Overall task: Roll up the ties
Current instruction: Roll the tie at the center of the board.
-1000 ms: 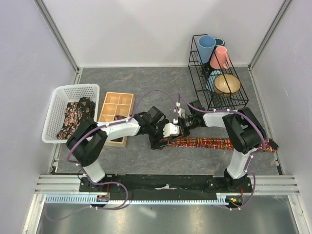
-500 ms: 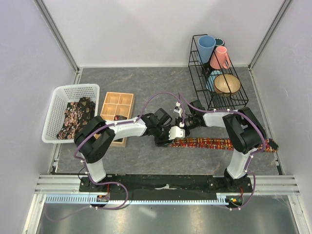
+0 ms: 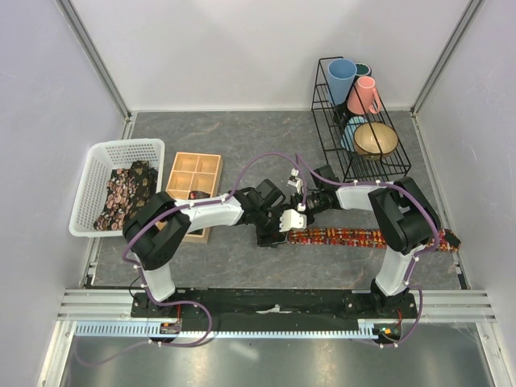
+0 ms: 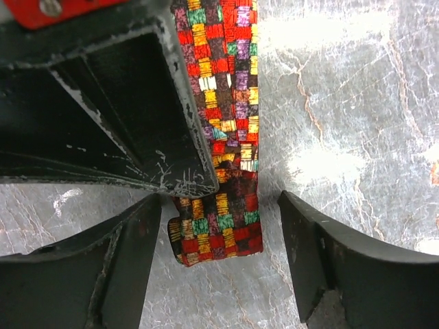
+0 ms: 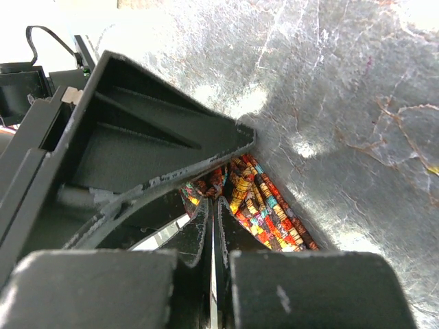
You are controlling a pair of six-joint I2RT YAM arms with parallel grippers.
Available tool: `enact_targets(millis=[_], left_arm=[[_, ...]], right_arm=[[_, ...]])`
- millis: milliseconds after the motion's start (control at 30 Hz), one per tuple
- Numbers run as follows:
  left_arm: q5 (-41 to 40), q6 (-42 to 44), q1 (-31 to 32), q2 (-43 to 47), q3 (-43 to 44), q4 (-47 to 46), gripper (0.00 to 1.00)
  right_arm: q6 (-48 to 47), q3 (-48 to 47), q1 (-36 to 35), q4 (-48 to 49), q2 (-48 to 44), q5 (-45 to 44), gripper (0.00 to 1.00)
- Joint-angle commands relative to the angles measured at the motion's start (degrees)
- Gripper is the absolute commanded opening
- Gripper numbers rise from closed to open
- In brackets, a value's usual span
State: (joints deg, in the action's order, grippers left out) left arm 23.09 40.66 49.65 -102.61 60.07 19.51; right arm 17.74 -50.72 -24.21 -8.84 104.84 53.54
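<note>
Top external view: tie (image 3: 347, 237) end has stayed put over the last second, so rolling has probably not begun. Released left fingers (image 4: 322, 253) straddle it; right fingers (image 5: 195, 236) clenched alongside.

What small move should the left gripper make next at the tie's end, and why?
Probably close the left gripper on the end of the tie, to start the first turn of the roll. Its jaws stand open on either side of that end, which lies unrolled on the table, and the shut right gripper sits at the tie just beyond.
</note>
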Motion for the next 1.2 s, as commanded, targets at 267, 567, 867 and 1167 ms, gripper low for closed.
enact_targets(millis=[267, 567, 867, 1167], left_arm=[[-2.9, -1.6, 0.2, -1.2, 1.5, 3.5, 0.39], [-4.1, -0.4, -0.5, 2.4, -3.6, 6.2, 0.41], [-3.6, -2.4, -0.5, 0.0, -1.2, 5.3, 0.56], [1.2, -4.7, -4.3, 5.2, -3.1, 2.5, 0.65]], right_arm=[[-1.0, -1.8, 0.1, 1.3, -2.7, 0.8, 0.00], [-3.2, -3.2, -0.3, -1.3, 0.3, -4.1, 0.00], [-8.4, -3.3, -1.4, -5.8, 1.2, -7.6, 0.00], [-11.9, -1.8, -1.8, -6.5, 1.2, -11.4, 0.00]])
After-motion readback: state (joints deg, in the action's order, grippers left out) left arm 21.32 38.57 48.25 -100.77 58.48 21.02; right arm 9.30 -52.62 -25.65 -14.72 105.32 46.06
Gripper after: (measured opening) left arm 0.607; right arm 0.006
